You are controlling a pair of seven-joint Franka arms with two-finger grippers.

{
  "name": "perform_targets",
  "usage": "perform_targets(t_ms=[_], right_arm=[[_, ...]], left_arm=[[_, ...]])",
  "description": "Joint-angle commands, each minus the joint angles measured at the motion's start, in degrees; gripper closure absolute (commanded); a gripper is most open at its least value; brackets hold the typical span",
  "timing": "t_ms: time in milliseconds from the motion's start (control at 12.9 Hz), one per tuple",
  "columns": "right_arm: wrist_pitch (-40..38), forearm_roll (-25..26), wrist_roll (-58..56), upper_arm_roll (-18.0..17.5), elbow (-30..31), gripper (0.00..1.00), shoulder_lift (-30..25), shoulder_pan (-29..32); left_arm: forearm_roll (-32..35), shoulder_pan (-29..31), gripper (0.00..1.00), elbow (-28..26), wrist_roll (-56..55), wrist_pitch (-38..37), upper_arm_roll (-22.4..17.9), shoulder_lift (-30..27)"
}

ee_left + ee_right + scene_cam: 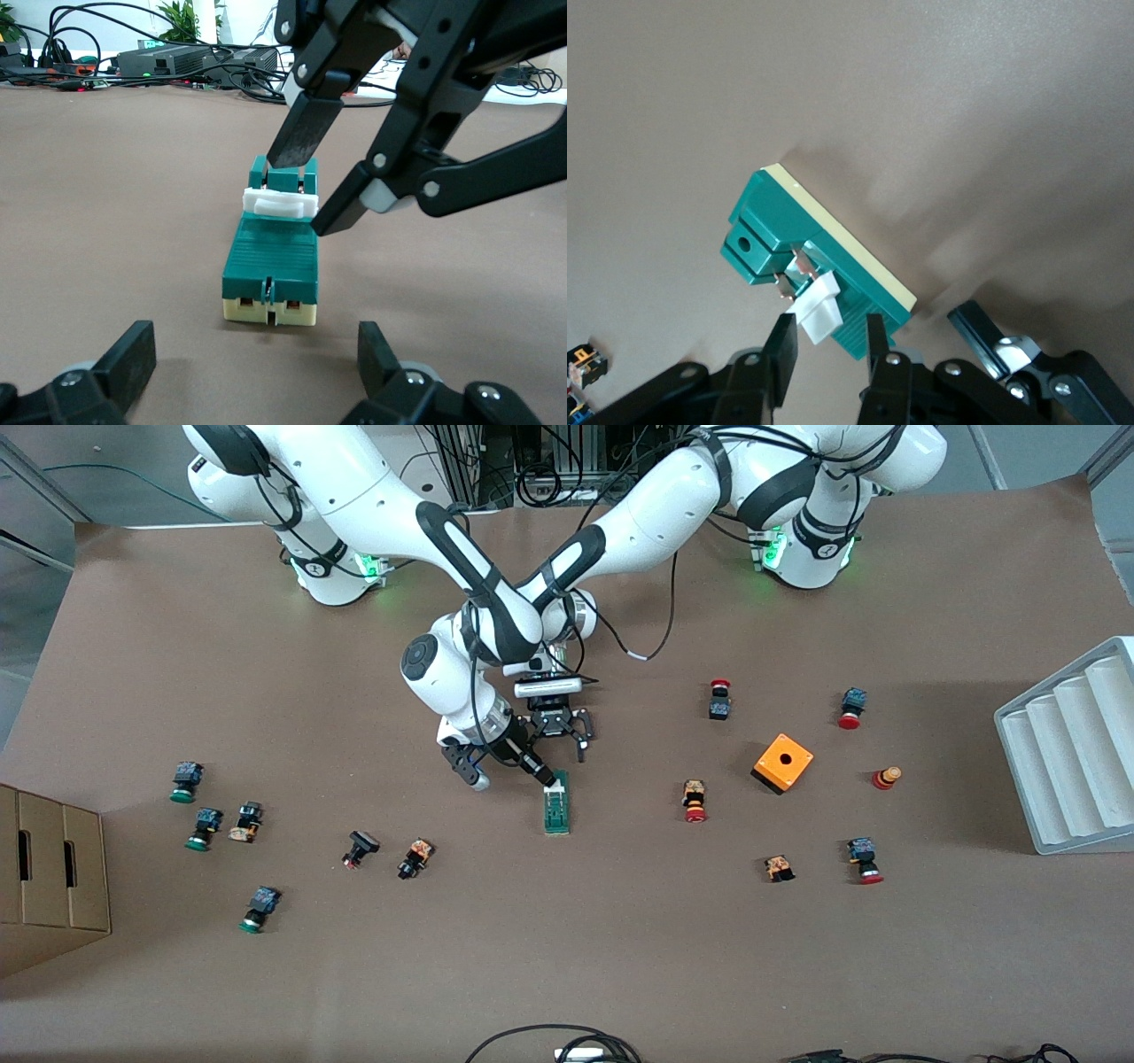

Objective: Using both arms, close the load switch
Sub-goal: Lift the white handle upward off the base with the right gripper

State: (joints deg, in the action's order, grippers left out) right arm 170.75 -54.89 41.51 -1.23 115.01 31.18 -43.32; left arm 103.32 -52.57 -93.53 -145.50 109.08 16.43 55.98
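A green load switch (556,804) lies flat near the middle of the brown table (620,957), among scattered push buttons (695,801). The right gripper (551,780) has its fingers set on either side of the switch's white tab (278,204), seemingly pinching it, while the left gripper (560,735) hovers open low by the end away from the tab, touching nothing. Closing seems underway but unfinished: the tab looks still raised.

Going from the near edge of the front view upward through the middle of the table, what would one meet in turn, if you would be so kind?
Load switch → right gripper, fingers about its white tab → left gripper, open over the table → both arms' bases.
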Motion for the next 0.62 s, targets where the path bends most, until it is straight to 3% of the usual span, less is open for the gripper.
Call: perform_targets(t_ms=[0, 542], right_arm=[[1.6, -3.8, -0.7, 0.2, -2.1, 0.61, 1.8, -0.7], [1.6, -4.3, -0.7, 0.2, -2.4, 0.63, 2.0, -0.7]], left_arm=[[0.7, -0.4, 0.0, 2.6, -2.3, 2.9, 0.2, 4.1], [0.7, -0.4, 0.0, 2.6, -2.3, 2.9, 0.2, 4.2]])
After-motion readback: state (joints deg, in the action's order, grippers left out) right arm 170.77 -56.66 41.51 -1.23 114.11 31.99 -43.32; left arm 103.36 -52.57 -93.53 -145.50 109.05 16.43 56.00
